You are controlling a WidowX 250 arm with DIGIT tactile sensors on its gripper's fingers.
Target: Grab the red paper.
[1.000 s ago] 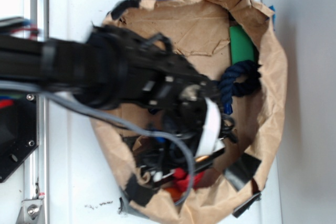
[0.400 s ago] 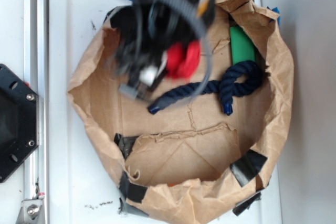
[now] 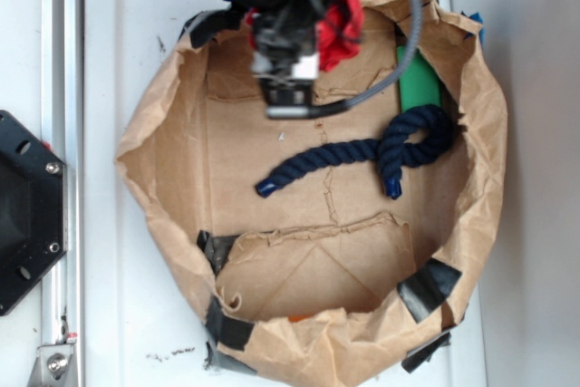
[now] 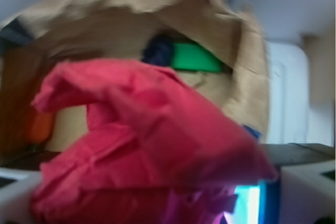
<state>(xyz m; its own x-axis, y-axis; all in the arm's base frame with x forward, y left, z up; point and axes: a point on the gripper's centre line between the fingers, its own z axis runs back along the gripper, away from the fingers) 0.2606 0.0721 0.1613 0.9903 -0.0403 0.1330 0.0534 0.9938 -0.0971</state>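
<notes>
Above the far rim of the brown paper tray (image 3: 154, 133), the gripper (image 3: 319, 35) is pinching the red paper (image 3: 342, 26).

Seen from the exterior view, the crumpled red wad is hanging at the tool's tip, clear of the tray floor and close to the tray's top wall, with the black arm and its grey cable (image 3: 410, 24) blurring around it. From the wrist view the red paper (image 4: 142, 145) is filling most of the frame, sitting between the pale fingers (image 4: 307, 192) at the bottom corners. On the tray floor the dark blue rope (image 3: 362, 156) is lying in a loose curl, its looped end touching the green cylinder (image 3: 417, 79), which is resting against the right wall. Black tape patches (image 3: 426, 287) are sticking to the tray's lower rim, and the whole tray is sitting on a white table (image 3: 118, 296).
</notes>
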